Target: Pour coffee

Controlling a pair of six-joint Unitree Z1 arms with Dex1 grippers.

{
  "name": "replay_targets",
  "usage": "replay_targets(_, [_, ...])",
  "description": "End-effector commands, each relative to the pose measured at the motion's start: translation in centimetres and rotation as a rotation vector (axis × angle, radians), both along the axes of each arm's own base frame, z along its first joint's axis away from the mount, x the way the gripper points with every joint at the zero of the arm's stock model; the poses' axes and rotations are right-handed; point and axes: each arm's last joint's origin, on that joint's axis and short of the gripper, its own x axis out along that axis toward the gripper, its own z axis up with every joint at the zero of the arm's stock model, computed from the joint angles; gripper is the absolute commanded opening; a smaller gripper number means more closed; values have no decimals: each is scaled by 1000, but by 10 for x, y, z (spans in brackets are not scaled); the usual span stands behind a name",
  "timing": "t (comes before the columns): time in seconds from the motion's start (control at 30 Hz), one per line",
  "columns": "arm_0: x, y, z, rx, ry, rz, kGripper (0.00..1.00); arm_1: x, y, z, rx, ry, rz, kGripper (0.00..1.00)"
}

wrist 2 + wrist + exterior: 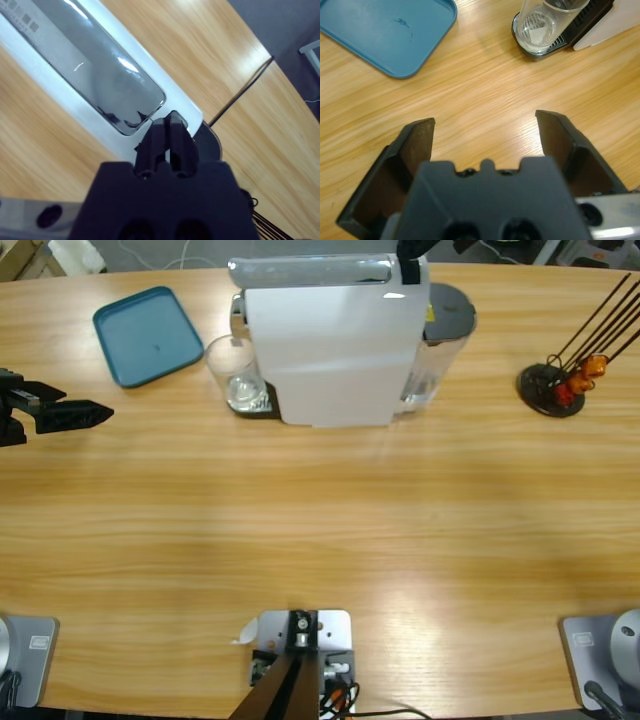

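Spanning every view, the long wooden bench (320,520) carried all the rest. A white capsule coffee machine (330,345) stood at its far middle, with a glossy silver lid along the top and a clear water tank (435,360) with a grey cap at its right end. A teal tray (148,334) lay flat well to the left of the machine, bare but for a small dark mark near its middle. At the far right a black round-based capsule holder (552,390) stood with thin dark rods slanting up and a few small orange capsules (580,378) clustered at its foot. The left hand (85,415) hung low over the bench at the left edge, its two black jaws wide apart with nothing between them, pointing toward the tray and the glass. The right hand (169,135) sat over the machine's top at its right end, jaws pressed together, its tip just at the end of the silver lid. A small clear drinking glass (233,373) stood on the machine's black drip tray (570,37), touching the machine's left front. There was no coffee in that glass.
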Motion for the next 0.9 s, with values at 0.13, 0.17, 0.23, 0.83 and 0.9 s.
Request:
replay_targets(0.13, [3, 0, -12, 18, 45, 12, 876, -18, -21, 42, -64, -181, -54, 0])
replay_targets(0.17, [3, 0, -13, 19, 46, 12, 877, -19, -22, 44, -62, -184, -55, 0])
replay_targets(0.23, [3, -1, -13, 19, 47, 12, 876, -20, -22, 42, -67, -176, -53, 0])
replay_targets(0.83, [4, -1, -13, 20, 47, 12, 877, -2, 15, -12, -52, 26, 28, 0])
replay_targets(0.9, [4, -1, -13, 20, 47, 12, 876, -1, 15, -16, -56, 38, 30, 0])
